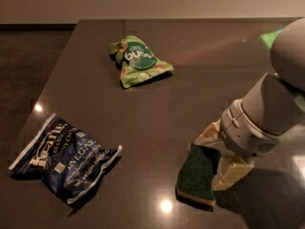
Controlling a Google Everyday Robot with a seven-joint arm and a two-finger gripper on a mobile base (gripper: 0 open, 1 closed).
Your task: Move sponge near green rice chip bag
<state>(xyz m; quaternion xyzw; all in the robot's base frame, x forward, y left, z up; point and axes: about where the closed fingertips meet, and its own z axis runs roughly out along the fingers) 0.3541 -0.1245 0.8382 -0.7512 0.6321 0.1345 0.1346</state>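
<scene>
The sponge (196,172), dark green on top with a pale yellow layer showing at its near edge, sits at the front right of the dark table (190,89). My gripper (217,155) comes down from the right, with its two cream fingers (232,174) on either side of the sponge's right end, closed against it. The sponge's near edge still rests on the table. The green rice chip bag (139,61) lies far off at the back, left of centre, well apart from the sponge.
A larger dark blue bag (64,157) with white lettering lies at the front left, near the table's left edge. My bulky grey arm (279,104) fills the right side. Floor lies beyond the table's left edge (52,80).
</scene>
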